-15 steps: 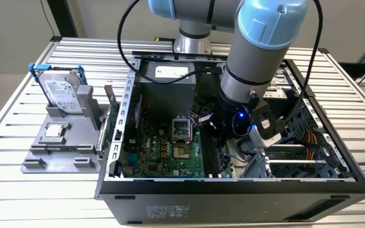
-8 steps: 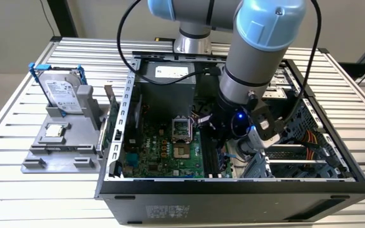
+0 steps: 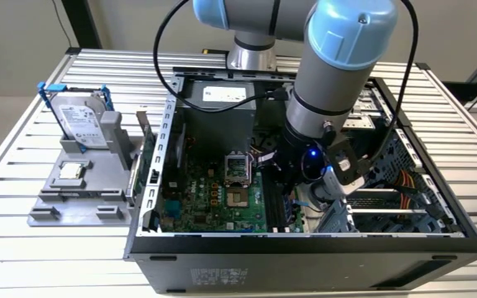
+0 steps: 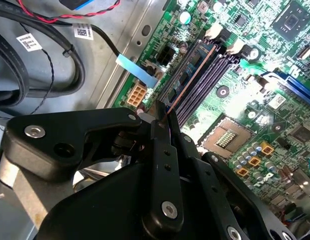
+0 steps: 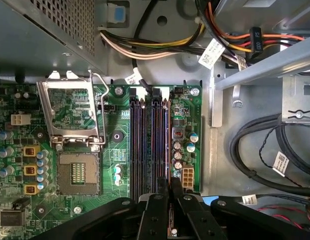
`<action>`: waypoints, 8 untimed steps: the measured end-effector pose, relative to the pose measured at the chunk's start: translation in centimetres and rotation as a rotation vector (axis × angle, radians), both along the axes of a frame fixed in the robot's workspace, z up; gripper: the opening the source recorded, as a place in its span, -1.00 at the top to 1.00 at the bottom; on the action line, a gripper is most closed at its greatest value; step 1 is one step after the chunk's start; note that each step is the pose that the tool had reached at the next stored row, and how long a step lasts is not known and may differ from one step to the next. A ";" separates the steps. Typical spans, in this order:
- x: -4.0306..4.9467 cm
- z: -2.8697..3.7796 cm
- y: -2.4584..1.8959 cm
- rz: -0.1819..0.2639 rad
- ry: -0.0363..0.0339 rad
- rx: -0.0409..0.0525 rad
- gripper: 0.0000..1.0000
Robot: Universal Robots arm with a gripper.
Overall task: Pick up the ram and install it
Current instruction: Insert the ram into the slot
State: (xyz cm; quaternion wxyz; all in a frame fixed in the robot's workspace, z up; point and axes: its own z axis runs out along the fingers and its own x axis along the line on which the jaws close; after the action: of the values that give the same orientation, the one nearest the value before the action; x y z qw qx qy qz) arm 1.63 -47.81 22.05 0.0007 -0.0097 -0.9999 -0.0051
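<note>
Computer case: I see the open black desktop computer case [image 3: 305, 245] filling the centre of the exterior view, lying on the slatted aluminium table [image 3: 7, 261].
Arm: the grey-and-blue robot arm [image 3: 338, 68] reaches down into the case, right of centre.
Motherboard: the green motherboard [image 5: 109, 195] has its four long black memory slots [image 5: 149, 145] at centre frame in the first wrist view.
Parts stand: the grey parts stand [image 3: 77, 186] at left in the exterior view carries the silver hard drive in its blue bracket [image 3: 81, 121].
Claw: the black two-finger gripper [image 4: 162, 117] is narrowed onto the thin bluish-green ram stick [image 4: 192, 77], pinching its near end.
Ram: it lies along the outermost slot, edge-on.
Progress: I judge pickup done, the stick at the slot; full seating is unconfirmed.
Hidden: the gripper covers the stick's near end; I cannot read the latch positions.
</note>
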 end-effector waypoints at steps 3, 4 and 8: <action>0.00 -0.04 0.01 -0.003 0.0001 0.0002 1.00; 0.00 -0.05 0.01 -0.004 0.0000 0.0004 1.00; -0.01 -0.06 0.00 -0.004 0.0000 0.0007 1.00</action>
State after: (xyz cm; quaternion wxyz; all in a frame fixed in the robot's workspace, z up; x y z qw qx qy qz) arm 1.62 -47.82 21.99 0.0007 -0.0116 -0.9999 -0.0055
